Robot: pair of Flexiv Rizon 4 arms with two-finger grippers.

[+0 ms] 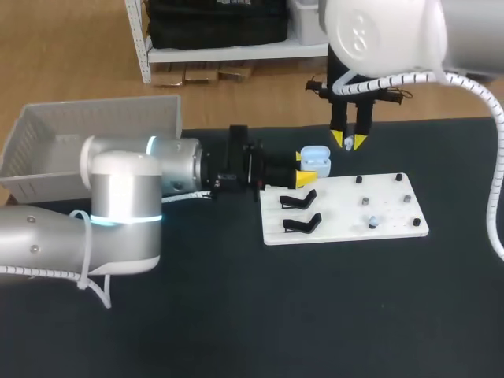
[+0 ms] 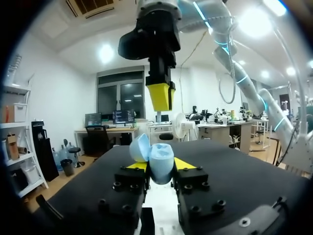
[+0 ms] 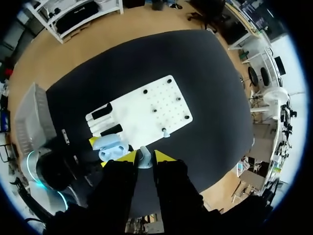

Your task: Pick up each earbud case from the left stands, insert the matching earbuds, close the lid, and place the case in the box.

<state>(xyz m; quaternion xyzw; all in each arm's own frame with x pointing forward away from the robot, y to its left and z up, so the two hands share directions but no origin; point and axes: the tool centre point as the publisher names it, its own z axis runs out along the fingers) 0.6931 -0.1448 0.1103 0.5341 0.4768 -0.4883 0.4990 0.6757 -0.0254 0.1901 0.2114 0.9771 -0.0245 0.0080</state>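
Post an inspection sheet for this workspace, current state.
Surface: dark table, white board on it.
Job's things: earbud case, lid open, gripped; earbud held above it; second earbud on the board; two black stands empty; box at far left.
Clutter: nothing seen.
End effectors: left end effector shut on the case; right end effector shut on the earbud.
Cables: white hose hanging off the right arm, away from the board.
Surroundings: white shelf with a black bag, desks, monitors.

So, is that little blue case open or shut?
Open. The case, held in the left gripper, has its lid tipped back.
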